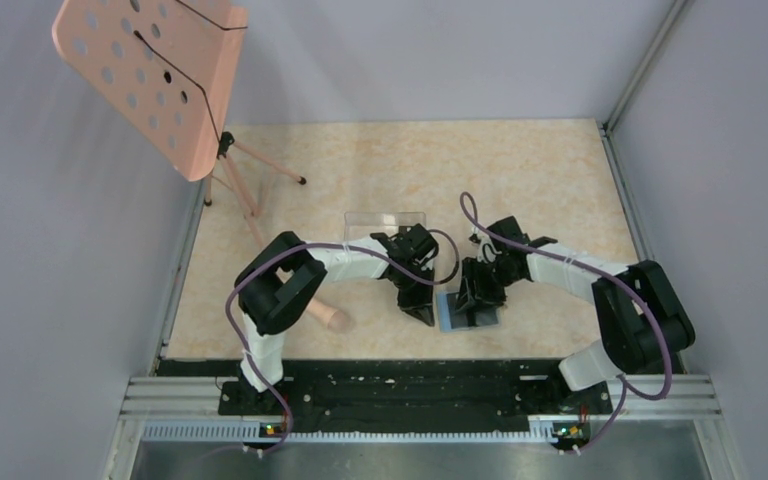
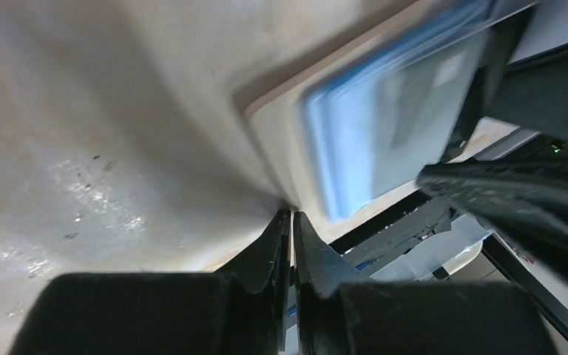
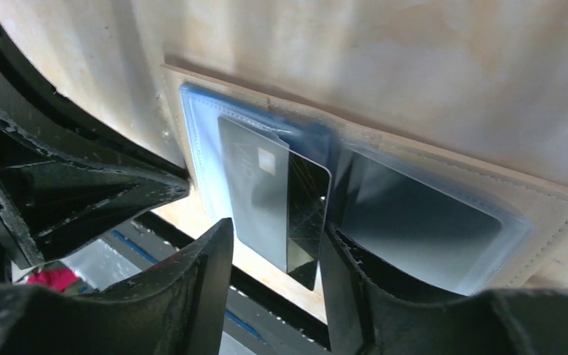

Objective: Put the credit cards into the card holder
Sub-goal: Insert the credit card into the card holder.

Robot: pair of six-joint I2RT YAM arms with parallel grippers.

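Right gripper [image 3: 275, 248] straddles credit card [image 3: 266, 185], perhaps touching.

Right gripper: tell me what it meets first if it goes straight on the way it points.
Most likely the dark credit card, which sits inside the right gripper, its far end at the open card holder. Depth is unclear.

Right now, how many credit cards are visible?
2. One card between the right gripper's fingers, on the card holder; another card seemingly in its other sleeve. More may hide.
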